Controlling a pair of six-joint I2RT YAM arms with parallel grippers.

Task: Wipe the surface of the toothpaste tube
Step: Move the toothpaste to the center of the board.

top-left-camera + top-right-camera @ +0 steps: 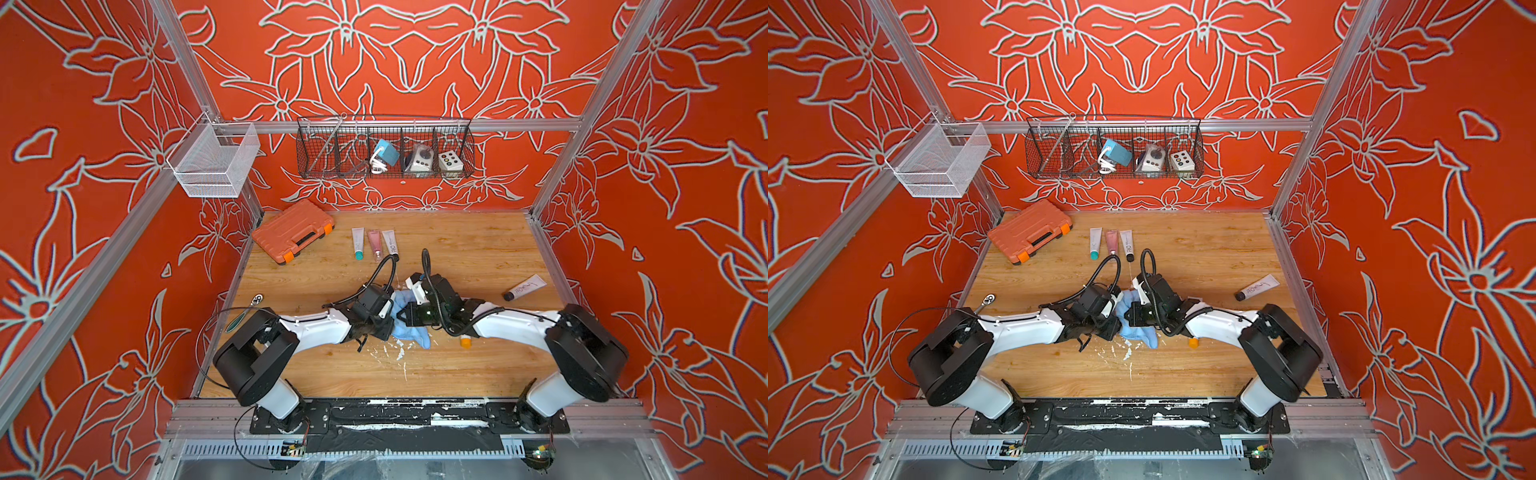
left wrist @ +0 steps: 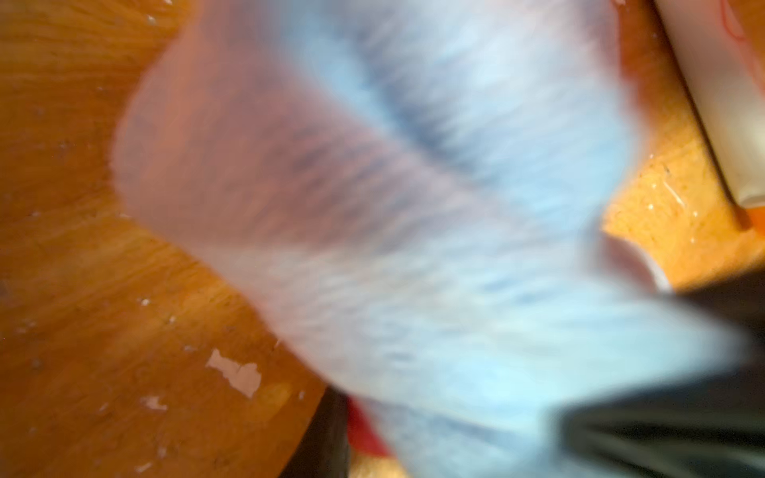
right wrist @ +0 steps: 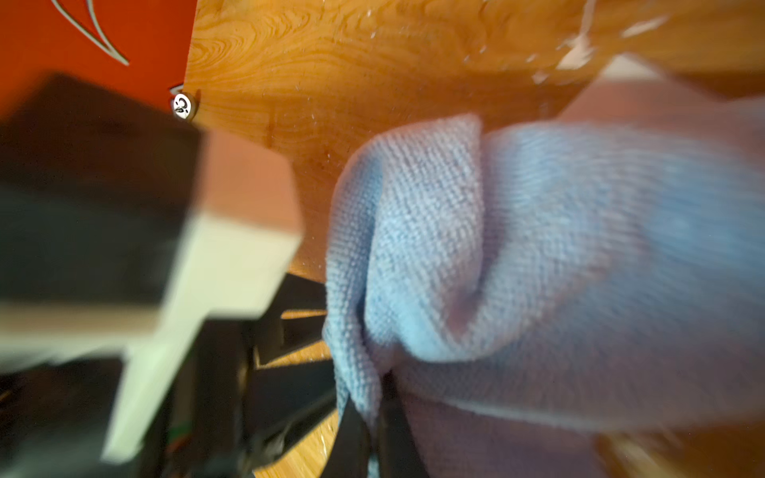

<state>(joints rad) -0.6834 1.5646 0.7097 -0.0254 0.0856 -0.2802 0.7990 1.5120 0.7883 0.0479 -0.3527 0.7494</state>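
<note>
Toothpaste tube is not directly visible; it is judged to sit inside the cloth bunched between both sets of fingers. Right gripper pinches the cloth narrowly. Left gripper is closed, its contents hidden. Risk: cloth drag pulls the tube free, or sweeps the loose orange-capped tube lying just beyond.

Blue cloth: knitted pile, nubbly, matt. The table under the cloth: wood-grain, faint sheen, white flaky specks just beside the cloth. The case, well beyond the cloth: orange ribbed plastic.
</note>
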